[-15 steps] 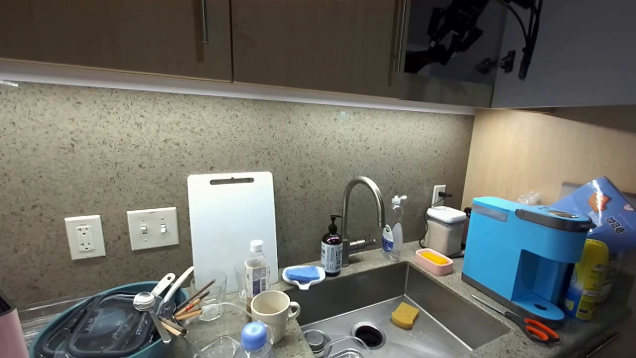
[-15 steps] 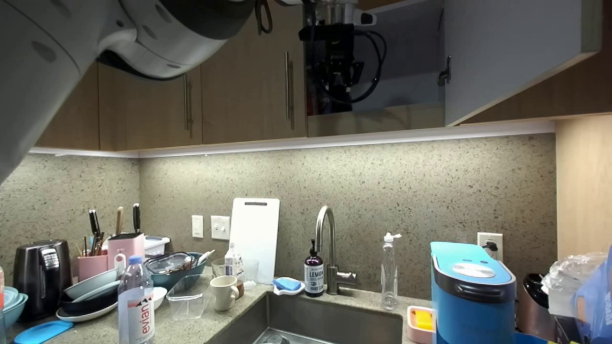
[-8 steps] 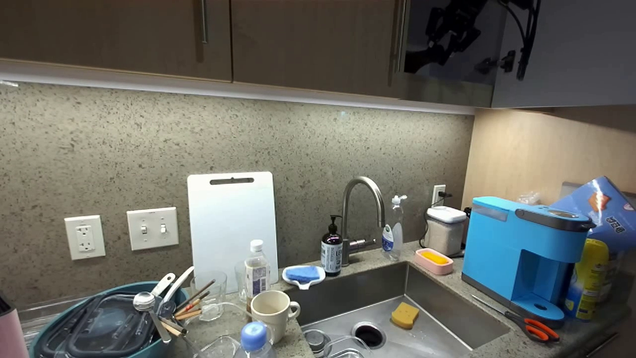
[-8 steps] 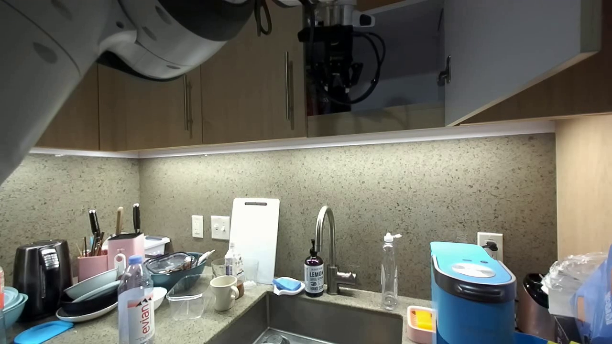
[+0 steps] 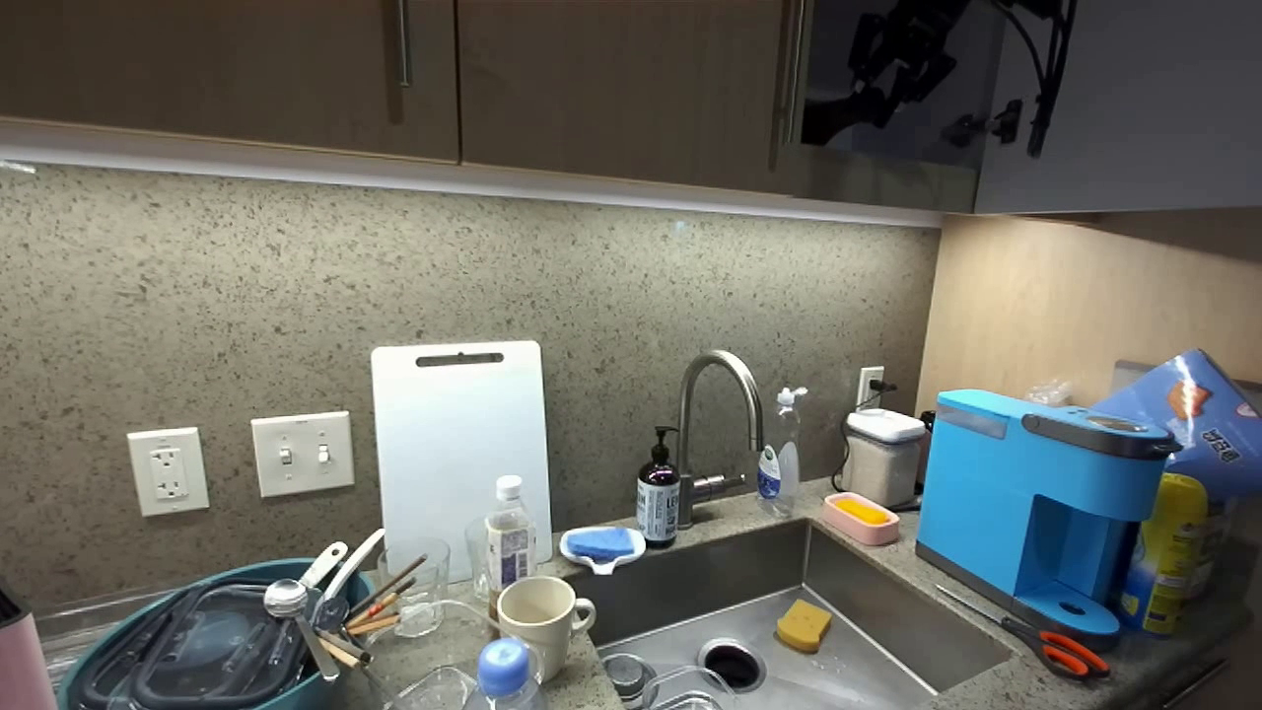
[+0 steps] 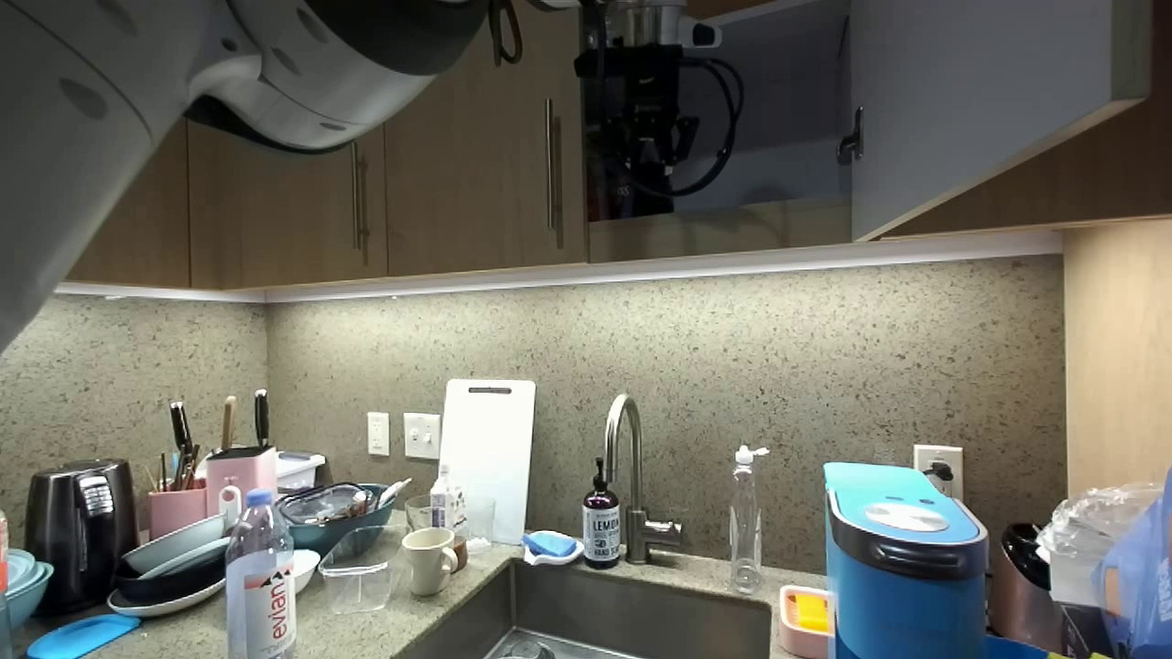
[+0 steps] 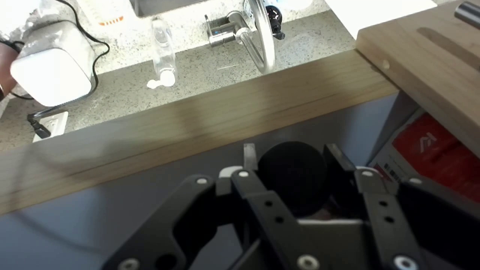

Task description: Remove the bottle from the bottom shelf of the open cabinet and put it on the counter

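Note:
The open cabinet [image 6: 769,101] hangs above the sink, its inside in shadow. My gripper [image 6: 655,169] points down inside it, low near the bottom shelf's front edge [image 6: 732,229]; it also shows in an exterior view [image 5: 892,91]. In the wrist view, the gripper [image 7: 291,153] has its two fingers snug on either side of the dark, rounded bottle [image 7: 294,180], partly closed on it. The bottle's cap and label cannot be made out. A dark shape at the shelf, likely the bottle [image 5: 833,120], shows in an exterior view. The speckled counter [image 5: 444,631] lies below around the sink.
A red box [image 7: 431,150] stands beside the bottle, near the closed door's edge. The open cabinet door [image 6: 989,101] is on the other side. Below are a faucet [image 5: 725,365], pump dispenser [image 5: 659,493], clear bottle [image 5: 784,463], mug [image 5: 537,616] and blue appliance [image 5: 1035,513].
The gripper and its cable shift only very slightly sideways. The gripper stays at the same place in the cabinet, and the counter things do not move.

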Tool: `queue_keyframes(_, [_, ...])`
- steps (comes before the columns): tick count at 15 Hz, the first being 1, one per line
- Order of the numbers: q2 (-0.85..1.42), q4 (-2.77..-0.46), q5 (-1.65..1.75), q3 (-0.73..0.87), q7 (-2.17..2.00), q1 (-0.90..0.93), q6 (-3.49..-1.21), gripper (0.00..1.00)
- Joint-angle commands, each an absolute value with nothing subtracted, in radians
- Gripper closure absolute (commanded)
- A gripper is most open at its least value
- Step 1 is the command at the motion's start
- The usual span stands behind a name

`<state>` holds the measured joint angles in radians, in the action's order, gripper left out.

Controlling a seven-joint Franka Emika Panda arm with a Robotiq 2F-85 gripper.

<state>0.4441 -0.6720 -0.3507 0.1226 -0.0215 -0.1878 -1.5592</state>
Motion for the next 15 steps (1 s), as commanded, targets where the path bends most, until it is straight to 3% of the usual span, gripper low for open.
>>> queue_keyframes(1, [0.366, -0.731, -0.391, 0.102, 0.114, -0.214, -1.577, 0.78])
queue_keyframes(10, [0.256, -0.804, -0.469, 0.083, 0.263, -0.207, -1.628, 0.78])
queue_keyframes(11, [0.32, -0.709, -0.434, 0.097, 0.209, -0.205, -1.584, 0.78])
queue_keyframes(12, [0.315, -0.713, -0.434, 0.095, 0.21, -0.204, -1.583, 0.53])
queue_keyframes(15, [0.32, -0.712, -0.434, 0.097, 0.21, -0.205, -1.583, 0.53])
